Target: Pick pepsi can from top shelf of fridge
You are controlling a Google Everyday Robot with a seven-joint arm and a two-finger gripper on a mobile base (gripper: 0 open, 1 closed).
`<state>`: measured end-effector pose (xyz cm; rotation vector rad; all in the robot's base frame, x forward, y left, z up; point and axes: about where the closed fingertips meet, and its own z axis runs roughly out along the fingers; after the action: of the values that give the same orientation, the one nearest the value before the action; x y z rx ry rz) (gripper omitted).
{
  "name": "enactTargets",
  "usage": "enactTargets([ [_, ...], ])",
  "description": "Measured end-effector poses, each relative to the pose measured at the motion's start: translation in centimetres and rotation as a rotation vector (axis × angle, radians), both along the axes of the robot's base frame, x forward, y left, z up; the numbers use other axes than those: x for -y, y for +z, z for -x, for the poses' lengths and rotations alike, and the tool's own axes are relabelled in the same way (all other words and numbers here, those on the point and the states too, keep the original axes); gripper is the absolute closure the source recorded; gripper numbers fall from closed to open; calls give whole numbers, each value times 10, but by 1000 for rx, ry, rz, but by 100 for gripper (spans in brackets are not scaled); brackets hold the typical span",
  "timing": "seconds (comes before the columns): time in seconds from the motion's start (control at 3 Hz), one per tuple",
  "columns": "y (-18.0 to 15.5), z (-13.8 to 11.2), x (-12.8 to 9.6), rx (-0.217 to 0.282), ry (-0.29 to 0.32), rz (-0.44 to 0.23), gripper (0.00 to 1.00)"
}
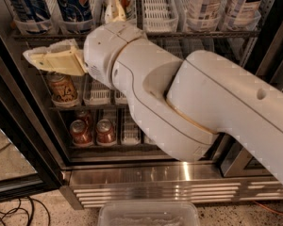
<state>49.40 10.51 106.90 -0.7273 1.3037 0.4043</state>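
— Where's the pepsi can (73,3)?
— Near the left end of the top shelf (203,33), upright in a white slotted plastic tray (75,26). It's dark blue and glossy.
— And the gripper (54,60)?
— Cream-coloured and wedge-shaped, just under that shelf's metal rail, above a brown can (62,87). It's open.
— Lower down?
— Three round red cans (80,132) with silver tops, above the fridge's (155,175) ribbed steel base.
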Motion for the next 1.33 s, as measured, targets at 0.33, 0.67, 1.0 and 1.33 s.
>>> enactTargets([
  [0.33, 2, -1, -13, 1, 32, -18, 3],
  [0.67, -1, -4, -26, -5, 41, -10, 6],
  [1.0, -5, -10, -31, -28, 12, 7, 11],
  [1.33, -8, -18, -34, -52, -20, 9, 13],
])
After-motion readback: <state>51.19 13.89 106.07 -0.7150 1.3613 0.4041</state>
